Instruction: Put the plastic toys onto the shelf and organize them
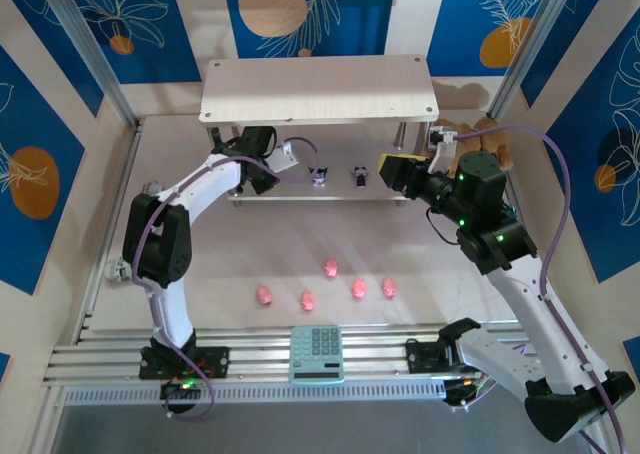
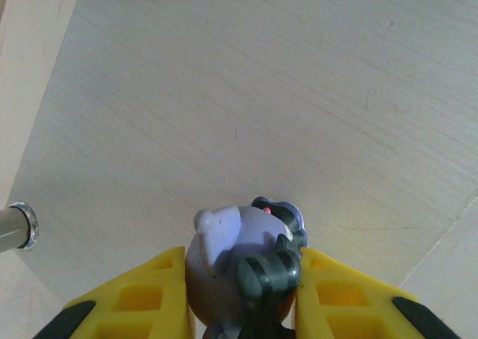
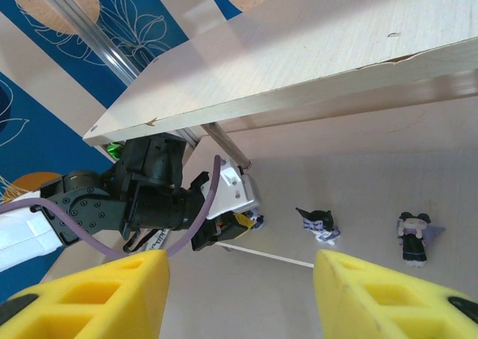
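Left wrist view: the left claw point(image 2: 243, 263) pinches a small dark figure point(image 2: 220, 238) with a pale face between its yellow fingers point(image 2: 142, 298). The toy's head pokes out just past the fingertips. Ahead of the claw is a pale wood board of the shelf point(image 2: 246, 92), and a metal leg point(image 2: 19, 225) stands off to the claw's left.

Right wrist view: the right claw point(image 3: 240, 279) is spread wide with nothing in it. Two more dark figures point(image 3: 317, 225) stand ahead of it on the shelf's lower level, well apart from its fingertips.

Top view: five pink pigs point(image 1: 330, 267) lie on the table point(image 1: 450, 274), behind both claws and nearer the arm bases.

The toys look like hard, smooth plastic. They are probably very light and stiff, so a firm squeeze should not harm them. They could still slip or twist out of the pads, and they may tip over when released. The safest hold is likely across the widest part of the body. For the pigs, that means coming from above and gripping across the flanks.
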Controlling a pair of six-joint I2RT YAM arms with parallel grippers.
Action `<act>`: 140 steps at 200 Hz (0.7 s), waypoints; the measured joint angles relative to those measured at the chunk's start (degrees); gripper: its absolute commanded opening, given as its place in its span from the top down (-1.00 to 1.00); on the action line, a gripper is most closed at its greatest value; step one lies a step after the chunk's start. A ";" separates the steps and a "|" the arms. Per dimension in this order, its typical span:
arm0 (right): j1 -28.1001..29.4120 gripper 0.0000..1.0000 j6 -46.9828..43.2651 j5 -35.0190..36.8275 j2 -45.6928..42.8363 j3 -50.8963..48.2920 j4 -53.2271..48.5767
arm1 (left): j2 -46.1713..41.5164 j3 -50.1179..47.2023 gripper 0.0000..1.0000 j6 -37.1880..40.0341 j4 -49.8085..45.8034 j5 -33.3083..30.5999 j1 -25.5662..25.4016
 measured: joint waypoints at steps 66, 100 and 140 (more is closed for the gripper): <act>-0.13 -0.09 0.24 0.00 0.00 0.00 0.22 | 0.39 0.74 0.38 0.00 -0.46 2.08 0.24; -0.20 -0.09 0.44 0.00 0.00 -0.20 0.24 | 0.42 0.76 0.38 0.02 -0.48 2.80 0.31; -0.20 -0.09 0.57 0.00 0.00 -0.68 0.35 | 0.46 0.81 0.34 0.26 -0.66 3.39 0.39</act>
